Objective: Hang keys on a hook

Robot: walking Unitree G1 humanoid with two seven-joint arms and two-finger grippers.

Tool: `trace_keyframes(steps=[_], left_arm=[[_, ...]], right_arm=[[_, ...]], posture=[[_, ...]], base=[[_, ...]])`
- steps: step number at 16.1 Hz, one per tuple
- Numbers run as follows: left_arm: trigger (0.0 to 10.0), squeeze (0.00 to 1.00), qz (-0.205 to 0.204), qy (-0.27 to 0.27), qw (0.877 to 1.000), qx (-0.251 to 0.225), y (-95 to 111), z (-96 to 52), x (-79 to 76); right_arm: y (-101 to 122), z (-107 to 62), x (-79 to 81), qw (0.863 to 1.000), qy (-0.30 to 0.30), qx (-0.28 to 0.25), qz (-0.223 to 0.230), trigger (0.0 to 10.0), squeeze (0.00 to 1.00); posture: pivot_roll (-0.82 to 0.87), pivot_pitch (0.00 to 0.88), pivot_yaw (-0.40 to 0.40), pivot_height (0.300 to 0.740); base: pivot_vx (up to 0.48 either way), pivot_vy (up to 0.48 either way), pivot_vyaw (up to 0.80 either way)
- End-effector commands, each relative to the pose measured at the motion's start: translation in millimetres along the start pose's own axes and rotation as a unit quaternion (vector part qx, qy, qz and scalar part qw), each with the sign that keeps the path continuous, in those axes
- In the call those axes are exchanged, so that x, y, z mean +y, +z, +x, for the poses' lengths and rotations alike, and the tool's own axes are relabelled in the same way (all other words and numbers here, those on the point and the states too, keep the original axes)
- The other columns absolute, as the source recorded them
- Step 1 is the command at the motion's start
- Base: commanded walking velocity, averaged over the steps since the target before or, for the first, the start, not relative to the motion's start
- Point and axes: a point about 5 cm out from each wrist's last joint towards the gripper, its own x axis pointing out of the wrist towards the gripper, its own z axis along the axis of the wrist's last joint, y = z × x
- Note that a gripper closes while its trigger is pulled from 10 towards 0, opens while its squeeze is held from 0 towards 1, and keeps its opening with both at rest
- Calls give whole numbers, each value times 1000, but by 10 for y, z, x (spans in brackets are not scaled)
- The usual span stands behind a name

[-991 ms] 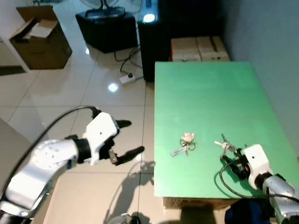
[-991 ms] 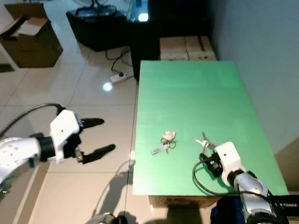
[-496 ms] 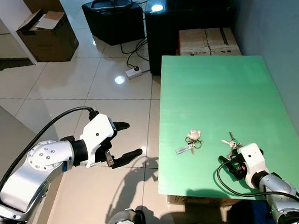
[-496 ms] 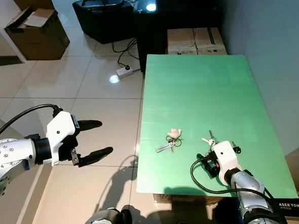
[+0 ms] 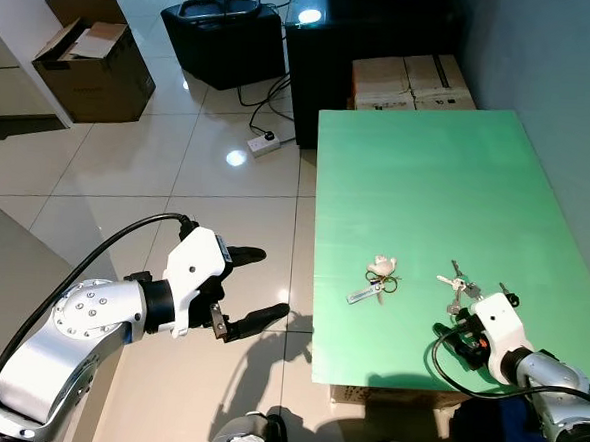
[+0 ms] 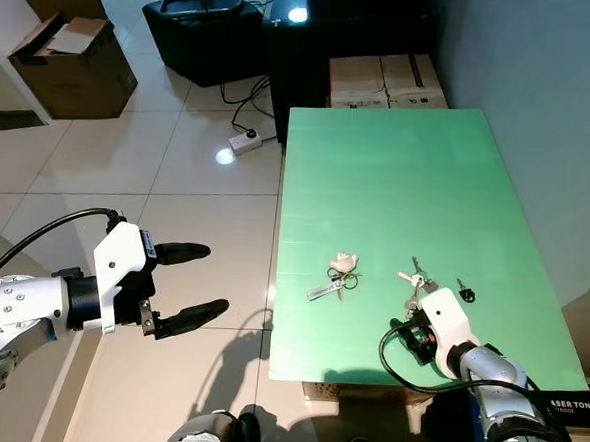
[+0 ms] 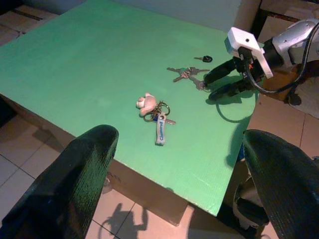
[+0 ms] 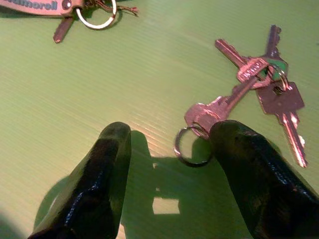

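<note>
R gripper point(image 8: 169, 164) low over green table point(image 5: 417, 188), near its front edge, fingers spread apart, holding nothing; ring of silver keys point(image 8: 249, 84) lies flat between fingertips. Small black key point(image 6: 461, 291) just beside bunch. Charm keychain point(image 5: 375, 279) nearby toward L. L gripper point(image 5: 256, 284) over tiled floor point(image 5: 128, 171), wide open, empty.

I see the table point(image 5: 427, 189) at frame right, with boxes point(image 5: 412, 83) beyond its far end. On it, lower centre, lies a tagged key bunch point(image 5: 374, 281); right of that a plain key ring point(image 5: 456, 288), then a single key point(image 5: 503, 290). A carton point(image 5: 90, 53) sits upper left.
</note>
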Motion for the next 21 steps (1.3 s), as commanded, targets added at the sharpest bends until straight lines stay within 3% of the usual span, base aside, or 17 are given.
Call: trace_keyframes(steps=[1,2,3,4,5,6,7,21], left_arm=[[10000,0,5,-2,1000,-3,41,-27,6],[10000,0,4,-4,1000,-3,42,-23,6],[10000,0,4,-5,1000,-2,42,-22,8],[10000,0,4,-6,1000,-1,42,-22,8],[10000,0,4,-7,1000,-1,42,-23,9],[10000,0,4,-7,1000,-1,43,-23,11],[10000,0,5,-8,1000,0,47,-18,19],[10000,0,14,-12,1000,1,57,30,83]], right_arm=[[-94,-31,30,1000,10,19,8,10000,0],[-103,-36,34,1000,14,21,8,10000,0],[-108,-35,41,1000,16,21,14,8863,0],[-113,-34,46,999,18,22,19,4431,0],[-116,-34,50,999,19,21,23,3333,0],[-115,-34,51,999,19,20,25,471,0],[-115,-34,49,999,20,20,27,0,0],[-115,-13,41,999,1,29,28,0,0]], posture=[[136,140,159,740],[135,138,162,740],[136,139,166,740],[135,139,166,740],[135,139,168,740],[136,143,171,740],[138,144,173,740],[132,131,189,740]], base=[[0,0,0],[0,0,0],[0,0,0],[0,0,0],[0,0,0],[0,0,0],[0,0,0],[0,0,0]])
